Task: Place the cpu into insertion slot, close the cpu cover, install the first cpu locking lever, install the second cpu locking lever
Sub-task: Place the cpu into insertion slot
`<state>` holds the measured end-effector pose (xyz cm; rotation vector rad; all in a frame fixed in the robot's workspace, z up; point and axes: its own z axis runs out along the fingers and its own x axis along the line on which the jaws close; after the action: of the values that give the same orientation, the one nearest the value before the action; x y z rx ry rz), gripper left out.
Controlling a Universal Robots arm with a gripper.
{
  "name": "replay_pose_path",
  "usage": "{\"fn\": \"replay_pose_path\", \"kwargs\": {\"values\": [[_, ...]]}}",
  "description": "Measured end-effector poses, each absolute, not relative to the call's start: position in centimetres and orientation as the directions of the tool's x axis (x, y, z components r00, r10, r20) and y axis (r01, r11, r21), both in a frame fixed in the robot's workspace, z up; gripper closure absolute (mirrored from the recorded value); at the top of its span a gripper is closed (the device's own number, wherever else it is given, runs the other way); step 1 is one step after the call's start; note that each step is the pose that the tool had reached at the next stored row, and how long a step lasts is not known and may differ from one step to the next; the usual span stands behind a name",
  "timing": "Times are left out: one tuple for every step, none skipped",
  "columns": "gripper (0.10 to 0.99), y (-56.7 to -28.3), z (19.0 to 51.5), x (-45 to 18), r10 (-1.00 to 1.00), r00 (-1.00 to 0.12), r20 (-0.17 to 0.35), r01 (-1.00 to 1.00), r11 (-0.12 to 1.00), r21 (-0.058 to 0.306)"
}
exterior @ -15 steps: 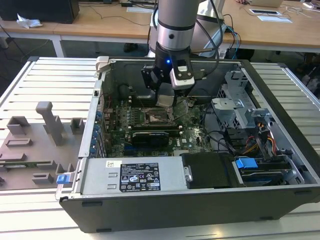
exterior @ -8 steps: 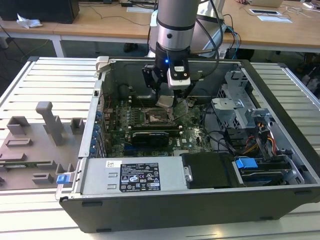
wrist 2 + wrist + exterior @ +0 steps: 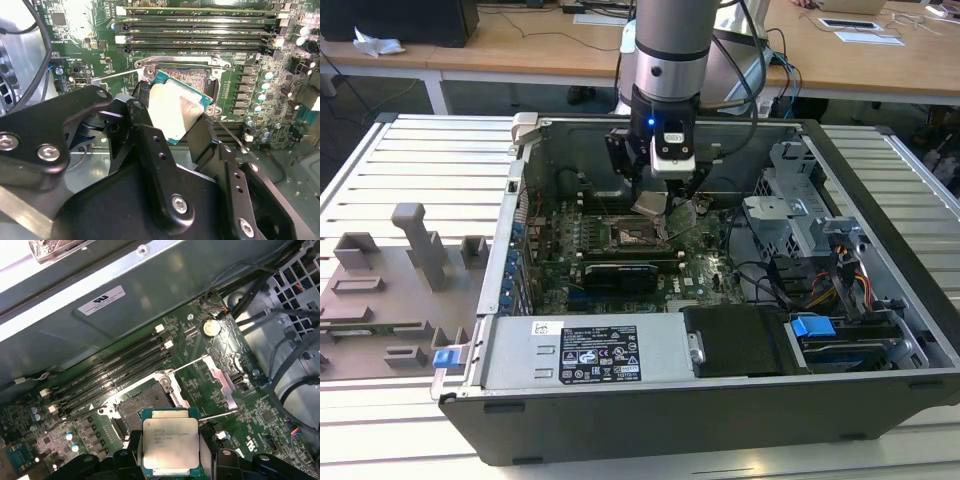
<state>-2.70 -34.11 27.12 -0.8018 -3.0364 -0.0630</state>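
Step one in hand: your fingers (image 3: 150, 145) are clenched on the cpu (image 3: 170, 447), tilted and just above the insertion slot (image 3: 625, 237), which lies at its 7 o'clock in the exterior view. Seating it likely calls for levelling and squaring first.

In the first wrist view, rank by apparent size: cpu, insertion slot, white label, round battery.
cpu and insertion slot: alike; the cpu is nearer the camera and overlaps the slot, so unranked.
Then the white label.
Smallest: the round battery.

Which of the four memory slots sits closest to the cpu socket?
The outermost memory slot, bordering the socket's metal rim; the other three lie beyond it.
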Motion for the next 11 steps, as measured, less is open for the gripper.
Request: {"fn": "replay_pose_path", "kwargs": {"values": [[0.545, -34.11, 27.11, -2.70, 0.503, -0.864, 0.010, 0.503, 0.864, 0.038], [0.545, -34.11, 27.11, -2.70, 0.507, -0.862, 0.010, 0.507, 0.861, 0.038], [0.545, -34.11, 27.11, -2.70, 0.513, -0.858, 0.010, 0.513, 0.858, 0.038], [0.545, -34.11, 27.10, -2.70, 0.523, -0.852, 0.010, 0.523, 0.851, 0.037], [0.545, -34.11, 27.09, -2.70, 0.537, -0.843, 0.009, 0.537, 0.843, 0.036], [0.545, -34.11, 27.09, -2.70, 0.546, -0.838, 0.009, 0.546, 0.837, 0.035], [0.545, -34.11, 27.08, -2.70, 0.564, -0.826, 0.008, 0.564, 0.825, 0.034], [0.545, -34.11, 27.08, -2.70, 0.573, -0.820, 0.008, 0.572, 0.819, 0.034], [0.545, -34.11, 27.07, -2.70, 0.580, -0.815, 0.007, 0.580, 0.814, 0.033], [0.545, -34.11, 27.07, -2.70, 0.589, -0.808, 0.007, 0.589, 0.807, 0.033], [0.545, -34.11, 27.06, -2.70, 0.596, -0.803, 0.007, 0.596, 0.803, 0.032]]}}
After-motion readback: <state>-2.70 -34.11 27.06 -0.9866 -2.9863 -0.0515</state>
